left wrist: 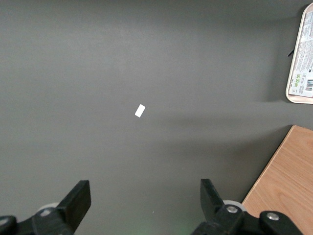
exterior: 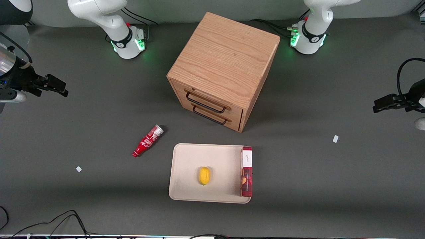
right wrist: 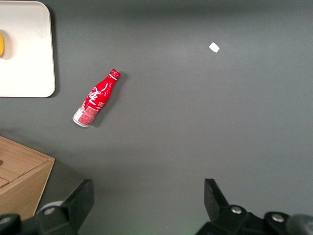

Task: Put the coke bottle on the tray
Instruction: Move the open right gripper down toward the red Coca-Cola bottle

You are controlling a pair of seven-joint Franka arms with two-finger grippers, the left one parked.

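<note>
Coke bottle (exterior: pixel 147 141) lies on its side on table (exterior: pixel 99 126), just beside tray (exterior: pixel 186 159), not on it. Gripper (right wrist: pixel 146 200) high above table toward working arm's end, fingers spread, holding nothing.

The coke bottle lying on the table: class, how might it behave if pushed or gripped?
The coke bottle lies on its side with a round body, so it would probably roll. Its glossy, tapering neck may slip. The open gripper is well away.
</note>
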